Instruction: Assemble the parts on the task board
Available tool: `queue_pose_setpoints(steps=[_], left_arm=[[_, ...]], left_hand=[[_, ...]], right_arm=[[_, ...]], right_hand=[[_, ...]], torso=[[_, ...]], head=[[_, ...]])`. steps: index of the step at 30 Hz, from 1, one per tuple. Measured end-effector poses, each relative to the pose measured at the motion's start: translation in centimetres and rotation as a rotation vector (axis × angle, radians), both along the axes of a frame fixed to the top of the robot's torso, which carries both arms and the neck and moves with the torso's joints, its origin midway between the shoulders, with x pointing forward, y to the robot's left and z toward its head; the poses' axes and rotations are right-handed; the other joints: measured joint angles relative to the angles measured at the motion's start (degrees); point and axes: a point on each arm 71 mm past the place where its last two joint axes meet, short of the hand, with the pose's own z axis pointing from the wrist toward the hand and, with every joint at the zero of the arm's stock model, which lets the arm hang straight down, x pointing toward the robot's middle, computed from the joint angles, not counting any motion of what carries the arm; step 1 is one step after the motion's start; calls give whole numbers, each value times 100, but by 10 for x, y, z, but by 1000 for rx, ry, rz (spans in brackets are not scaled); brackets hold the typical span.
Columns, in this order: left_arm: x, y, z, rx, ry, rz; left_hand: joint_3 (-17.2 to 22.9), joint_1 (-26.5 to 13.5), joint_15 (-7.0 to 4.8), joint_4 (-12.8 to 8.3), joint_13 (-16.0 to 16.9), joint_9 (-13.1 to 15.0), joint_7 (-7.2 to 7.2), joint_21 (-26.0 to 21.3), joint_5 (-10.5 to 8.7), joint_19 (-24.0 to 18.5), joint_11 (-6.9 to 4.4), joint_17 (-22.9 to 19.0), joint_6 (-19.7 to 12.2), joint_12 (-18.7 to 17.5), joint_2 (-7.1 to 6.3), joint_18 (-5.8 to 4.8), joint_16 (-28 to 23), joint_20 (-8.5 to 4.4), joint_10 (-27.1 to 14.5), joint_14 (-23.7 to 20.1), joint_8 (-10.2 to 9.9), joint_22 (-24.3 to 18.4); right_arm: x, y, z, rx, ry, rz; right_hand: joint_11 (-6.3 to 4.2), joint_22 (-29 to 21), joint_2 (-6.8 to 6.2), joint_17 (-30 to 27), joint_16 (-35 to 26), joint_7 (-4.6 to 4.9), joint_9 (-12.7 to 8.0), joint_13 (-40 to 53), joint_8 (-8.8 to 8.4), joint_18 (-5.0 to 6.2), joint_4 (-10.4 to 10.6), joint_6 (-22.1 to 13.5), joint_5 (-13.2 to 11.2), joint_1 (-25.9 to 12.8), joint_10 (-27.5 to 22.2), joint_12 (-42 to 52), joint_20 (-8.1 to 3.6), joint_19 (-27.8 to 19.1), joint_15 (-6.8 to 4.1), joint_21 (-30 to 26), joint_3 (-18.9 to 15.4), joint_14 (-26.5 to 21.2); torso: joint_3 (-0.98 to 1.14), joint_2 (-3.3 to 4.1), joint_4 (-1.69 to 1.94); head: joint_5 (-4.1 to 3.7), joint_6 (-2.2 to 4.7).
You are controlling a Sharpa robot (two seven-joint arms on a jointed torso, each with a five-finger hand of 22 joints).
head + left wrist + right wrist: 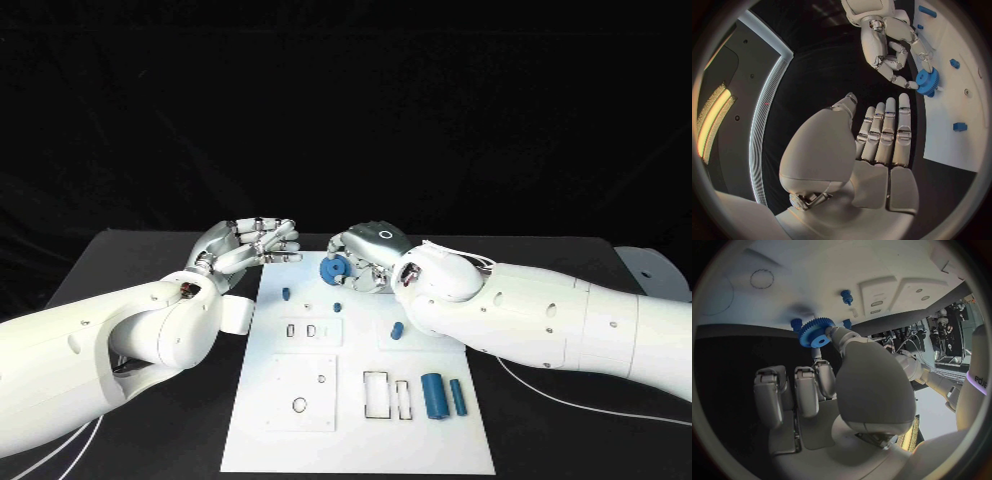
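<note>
The white task board (361, 440) lies in the middle of the table. At its far end my right hand (372, 246) pinches a blue gear (333, 268) just above the board. In the right wrist view the gear (815, 333) sits between the thumb and a finger of that hand (856, 377). My left hand (248, 243) hovers beside the board's far left corner, holding nothing. Its fingers (886, 132) are stretched out straight, close to the right hand (892, 47) and the gear (928, 82).
Small blue pegs (286, 293) (335, 306) and a blue piece (394, 329) stand on the board's middle. Two blue cylinders (433, 396) (457, 397) lie near its right edge beside a rectangular slot. A peg (846, 296) stands on the near side of the gear.
</note>
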Motion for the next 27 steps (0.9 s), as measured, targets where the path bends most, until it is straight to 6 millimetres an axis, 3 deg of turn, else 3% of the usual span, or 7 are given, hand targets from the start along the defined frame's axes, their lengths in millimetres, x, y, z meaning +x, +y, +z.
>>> queue_pose_setpoints(steps=[14, 25, 27], left_arm=[[0, -1, 0, -1, 0, -2], [1, 0, 0, 0, 0, 1], [1, 0, 0, 0, 0, 1]], left_hand=[[0, 0, 0, 0, 0, 0, 0, 0, 0, 0, 21, -1, 0, -31, 0, 0, -22, 0, 21, 0, 0, 0], [0, 0, 0, 0, -1, 1, 0, 0, 0, 20, 21, 5, 0, -31, 0, 0, -22, -21, 20, 0, 0, 0], [0, 0, 0, 0, -1, 1, 0, 0, 0, 20, 21, 5, 0, -31, 0, 0, -22, -21, 20, 0, 0, 0]], right_arm=[[8, 12, -16, -25, 20, -14], [11, 14, -19, -40, 19, -17], [11, 14, -19, -42, 18, -17]], right_hand=[[0, 4, 0, -1, 0, 6, 1, -1, 0, 1, 5, 8, -41, -105, 0, 0, 0, 0, 0, 0, 36, 0], [2, 3, -4, -2, 0, -8, 1, -2, -5, 1, -24, 23, -109, -131, -2, -46, 1, 0, 0, 0, 73, 0], [56, 3, -1, -2, 0, -15, 2, -2, -86, 1, -46, 28, -234, -224, -56, -121, 1, 0, 1, 0, 95, 0]], torso=[[7, 2, -7], [20, -1, -10], [20, -1, -13]], head=[[16, -12], [20, 47], [20, 54]])
